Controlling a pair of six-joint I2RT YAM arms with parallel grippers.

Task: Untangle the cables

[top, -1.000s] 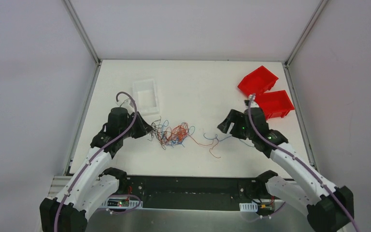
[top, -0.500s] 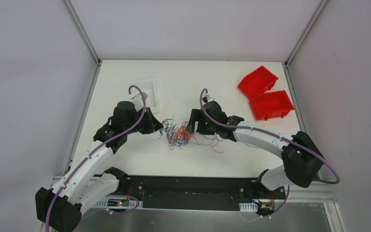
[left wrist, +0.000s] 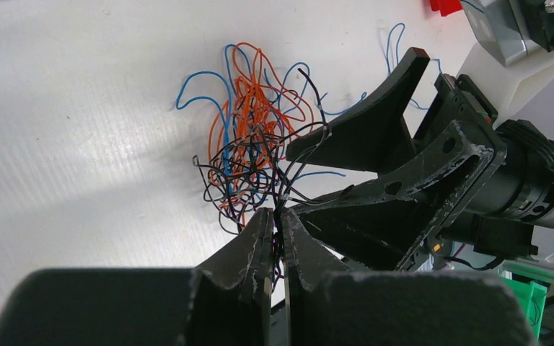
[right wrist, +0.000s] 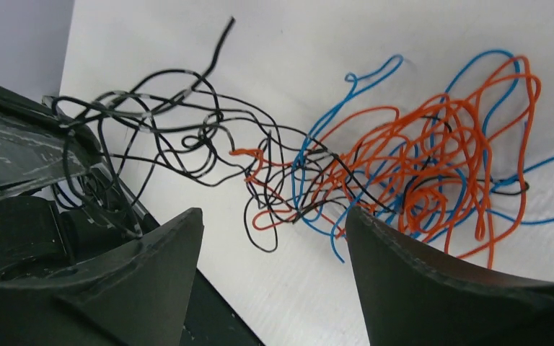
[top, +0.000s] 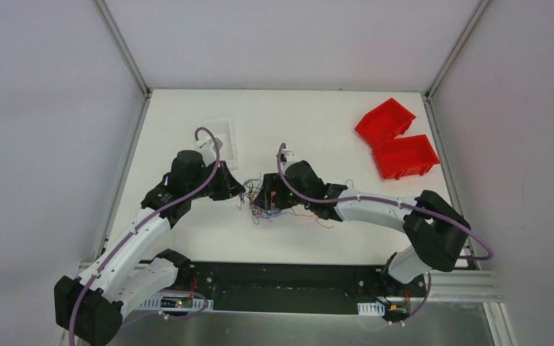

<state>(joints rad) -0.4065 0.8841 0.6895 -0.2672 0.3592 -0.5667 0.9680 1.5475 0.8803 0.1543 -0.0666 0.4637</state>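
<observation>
Robot lab, white test encl. [top: 288, 43], red bins [top: 397, 140]

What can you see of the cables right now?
The cables form one loose knot of very thin, flexible wires: orange and blue bunched on one side, black loops on the other, a few loose ends trailing out. They lie on the white table between the arms. The left pincer is shut on black strands at the knot's edge. The right pincer stands open astride the knot, gripping nothing.

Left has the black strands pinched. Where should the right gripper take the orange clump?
Probably the orange clump at its dense middle, where loops overlap, from above. The open right gripper sits nearer the left gripper, which pinches black strands.
</observation>
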